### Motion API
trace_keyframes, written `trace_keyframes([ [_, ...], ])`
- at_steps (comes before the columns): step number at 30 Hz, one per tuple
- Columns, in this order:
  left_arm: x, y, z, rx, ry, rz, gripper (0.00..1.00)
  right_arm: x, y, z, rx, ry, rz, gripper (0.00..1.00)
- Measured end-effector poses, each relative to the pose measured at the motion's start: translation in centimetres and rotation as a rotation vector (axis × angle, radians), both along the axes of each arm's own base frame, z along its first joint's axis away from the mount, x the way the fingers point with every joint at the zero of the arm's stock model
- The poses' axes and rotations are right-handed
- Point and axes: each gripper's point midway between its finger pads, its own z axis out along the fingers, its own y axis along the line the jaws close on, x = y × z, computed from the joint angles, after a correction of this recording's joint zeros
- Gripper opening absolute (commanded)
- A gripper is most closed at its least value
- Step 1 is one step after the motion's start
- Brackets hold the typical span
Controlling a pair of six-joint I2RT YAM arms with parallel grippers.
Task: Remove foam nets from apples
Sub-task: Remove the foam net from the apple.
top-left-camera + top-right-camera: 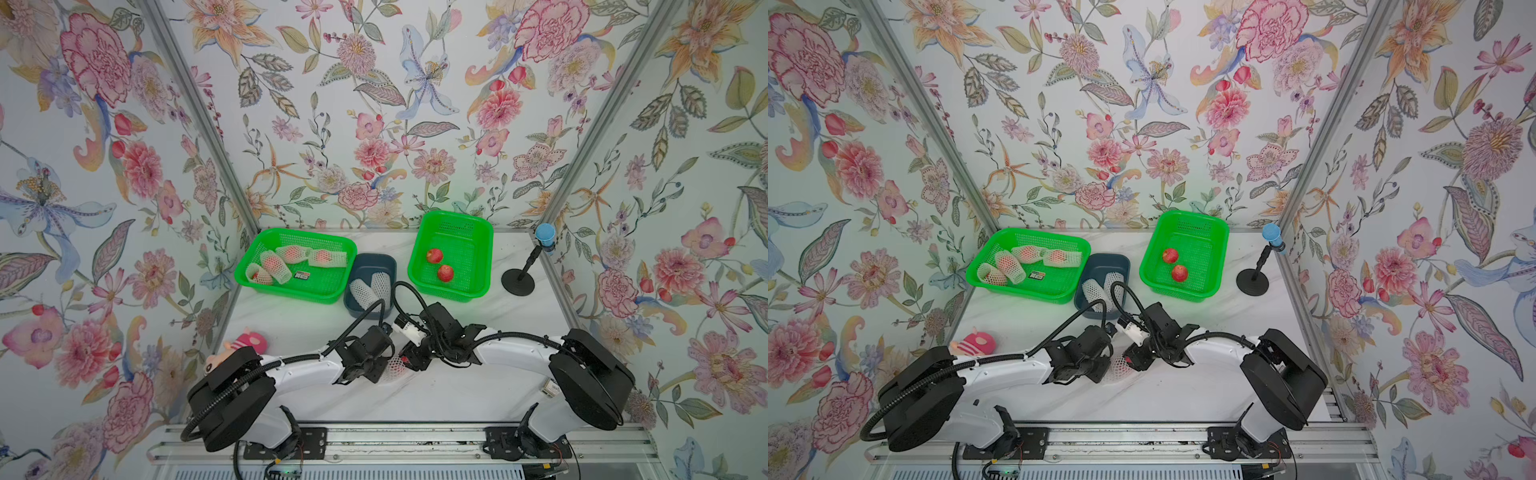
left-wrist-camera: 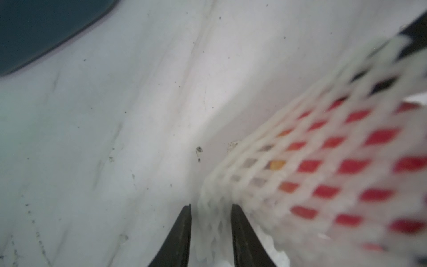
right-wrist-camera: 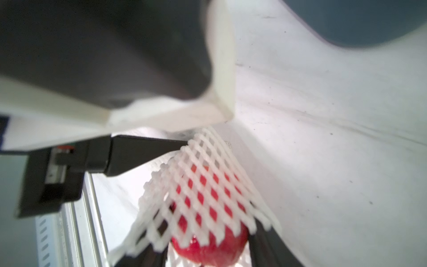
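At the table's middle front, a red apple [image 3: 208, 249] lies half inside a white foam net [image 3: 203, 185], which shows between the two arms in both top views [image 1: 392, 369] [image 1: 1115, 369]. My left gripper [image 2: 211, 208] is shut on the net's empty end. My right gripper [image 3: 209, 233] is closing on the apple, a finger on each side at the net's open mouth. Several netted apples [image 1: 274, 266] lie in the left green basket [image 1: 291, 296]. Two bare apples [image 1: 434, 255] [image 1: 445, 273] sit in the right green basket [image 1: 484, 266].
A dark blue bin [image 1: 374, 258] between the baskets holds two empty nets [image 1: 361, 293]. A pink striped plush toy [image 1: 245, 343] lies at the front left. A black stand with a blue top [image 1: 518, 282] is at the back right.
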Motion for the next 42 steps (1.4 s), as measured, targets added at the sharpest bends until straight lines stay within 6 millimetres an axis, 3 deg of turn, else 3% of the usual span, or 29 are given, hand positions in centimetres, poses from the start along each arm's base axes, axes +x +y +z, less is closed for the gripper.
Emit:
trace_keyframes([
  [12,0.4,0.3,0.1,0.015,-0.020,0.011,0.32,3.6,-5.6,-0.2,-0.018,0.010,-0.228,0.45],
  [17,0.6,0.3,0.2,0.011,-0.024,0.015,0.35,4.9,-7.0,-0.2,-0.008,0.022,-0.313,0.56],
  [24,0.7,0.2,0.3,0.007,-0.025,0.010,0.44,4.4,-7.7,-1.1,-0.018,0.052,-0.341,0.77],
  [26,0.7,0.2,0.3,0.006,-0.026,0.009,0.46,4.4,-7.7,-1.1,-0.017,0.055,-0.344,0.79],
  [29,0.7,0.2,0.4,0.002,-0.026,0.008,0.53,4.5,-7.6,-1.0,-0.013,0.056,-0.348,0.81],
  [33,0.7,0.1,0.5,0.003,-0.027,-0.004,0.78,4.6,-7.6,-0.9,-0.008,0.057,-0.355,0.83],
  [36,0.5,-0.1,0.4,-0.009,-0.016,-0.011,0.86,4.8,-7.7,0.0,0.006,0.034,-0.367,0.86],
  [38,0.5,-0.2,0.4,-0.012,-0.012,-0.010,0.78,5.0,-7.6,0.8,0.022,0.012,-0.371,0.86],
  [42,0.5,-0.2,0.1,-0.010,-0.004,-0.008,0.38,5.3,-7.7,2.3,0.047,-0.027,-0.378,0.87],
])
